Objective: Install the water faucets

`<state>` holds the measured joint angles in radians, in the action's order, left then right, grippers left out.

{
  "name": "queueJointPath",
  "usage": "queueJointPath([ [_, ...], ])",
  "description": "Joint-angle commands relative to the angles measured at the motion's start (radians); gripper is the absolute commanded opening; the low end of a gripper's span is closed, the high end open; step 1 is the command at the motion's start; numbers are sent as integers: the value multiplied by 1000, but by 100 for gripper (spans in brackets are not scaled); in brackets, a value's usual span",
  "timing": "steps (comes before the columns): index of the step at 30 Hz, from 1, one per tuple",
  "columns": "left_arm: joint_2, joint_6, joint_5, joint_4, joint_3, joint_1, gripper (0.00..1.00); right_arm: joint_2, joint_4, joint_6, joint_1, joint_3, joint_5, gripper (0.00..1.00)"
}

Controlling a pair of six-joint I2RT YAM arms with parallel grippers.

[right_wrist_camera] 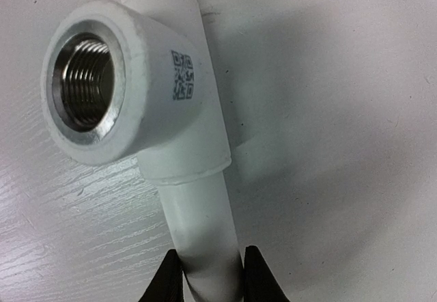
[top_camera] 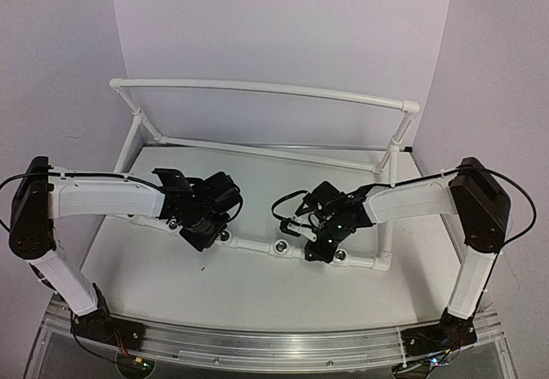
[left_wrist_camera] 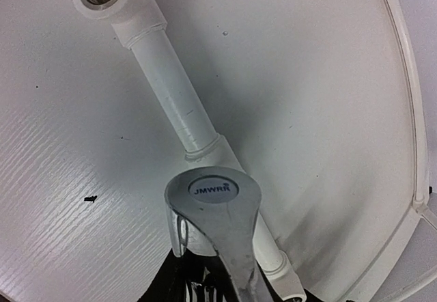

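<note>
Left wrist: faucet (left_wrist_camera: 214, 214) btwn tool (left_wrist_camera: 208, 287) jaws

- The one word I can read is "JMWRR", in dark capital letters on a small round pale badge (left_wrist_camera: 212, 188). The badge is set into the top of the chrome faucet (left_wrist_camera: 229, 247), seen from the left wrist camera. A tiny mark sits just above the last letters, too small to make out.
- A dark printed code (right_wrist_camera: 181, 75) of small square blocks, the scannable kind, stands on the side of the tee fitting (right_wrist_camera: 160, 138) of the white pipe (right_wrist_camera: 205, 240), seen from the right wrist camera. No letters or digits in it can be read.
</note>
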<state>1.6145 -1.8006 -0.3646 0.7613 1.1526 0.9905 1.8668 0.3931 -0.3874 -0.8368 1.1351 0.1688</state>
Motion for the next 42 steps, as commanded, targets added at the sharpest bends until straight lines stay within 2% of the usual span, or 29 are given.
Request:
queueJointPath([
  [1,-1,-52,3,-76,9,4,0,15,5,105,1,23,12,0],
  [8,51,-59,3,-39,69,4,0,17,7,107,1,24,13,0],
  [19,101,-91,-19,-49,62,4,0,18,7,105,1,25,18,0],
  [33,86,-57,-110,-36,84,1,0,20,8,101,1,26,22,0],
  [42,117,-43,-63,-94,71,1,0,23,9,98,1,25,17,0],
])
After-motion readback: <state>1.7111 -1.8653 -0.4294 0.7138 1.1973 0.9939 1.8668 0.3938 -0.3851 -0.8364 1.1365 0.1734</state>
